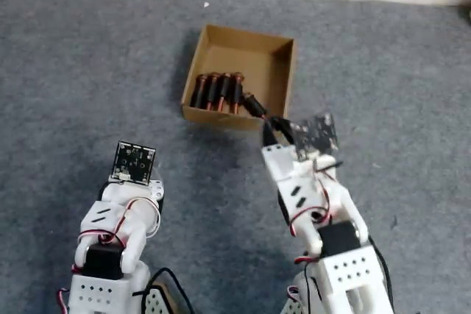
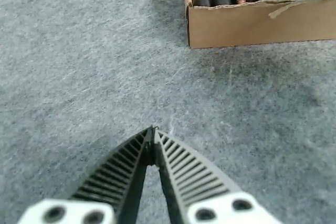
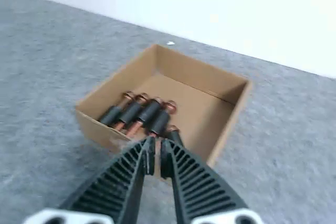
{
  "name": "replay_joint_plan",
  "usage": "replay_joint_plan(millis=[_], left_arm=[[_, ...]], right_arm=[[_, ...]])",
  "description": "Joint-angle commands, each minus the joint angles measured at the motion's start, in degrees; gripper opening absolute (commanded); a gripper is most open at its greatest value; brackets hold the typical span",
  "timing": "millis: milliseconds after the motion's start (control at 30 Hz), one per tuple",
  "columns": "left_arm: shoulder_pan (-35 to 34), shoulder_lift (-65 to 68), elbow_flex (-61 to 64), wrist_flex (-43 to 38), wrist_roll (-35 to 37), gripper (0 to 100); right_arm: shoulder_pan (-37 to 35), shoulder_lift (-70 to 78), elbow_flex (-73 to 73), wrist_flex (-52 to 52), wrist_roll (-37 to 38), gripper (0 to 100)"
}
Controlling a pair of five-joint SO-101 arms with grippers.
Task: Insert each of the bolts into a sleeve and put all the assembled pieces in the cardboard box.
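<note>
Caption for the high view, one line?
Four sleeved bolts lie side by side in the cardboard box; a fifth lies slanted just inside its near wall at the right gripper, left arm set back.

The cardboard box (image 1: pixel 289 71) is plain tan-brown. Inside it are black sleeves (image 1: pixel 208 93) on bolts (image 3: pixel 129 95) that look copper-coloured, as far as I can make out. The tabletop (image 1: pixel 88 56) is flecked grey. The left tool (image 2: pixel 152 132) and right tool (image 3: pixel 156 153) are ribbed black, on white arms (image 1: pixel 121 218) with red wires (image 1: pixel 92 234).

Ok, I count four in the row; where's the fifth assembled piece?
In the high view the fifth assembled piece lies just inside the cardboard box's near wall, right of the row of four, ahead of the right gripper.
</note>
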Motion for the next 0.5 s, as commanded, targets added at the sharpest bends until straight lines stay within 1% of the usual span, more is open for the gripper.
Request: replay_joint_plan(millis=[0,233,333,400,467], left_arm=[[-0.6,-0.2,1.2,0.4,-0.4,1],[-0.3,-0.2,1.2,1.3,-0.4,1],[-0.5,-0.1,1.2,1.4,-0.4,1],[-0.6,-0.1,1.2,3.6,-0.4,1],[-0.3,-0.2,1.2,6.6,-0.4,1]], right_arm=[[3.2,-8.0,5.0,0.2,0.6,0.5],[5.9,-24.3,20.2,0.3,0.6,0.9],[5.9,-31.2,26.7,0.8,0.4,0.9],[6.0,-32.6,29.4,6.1,0.3,0.9],[5.9,-31.9,29.1,8.7,0.3,0.9]])
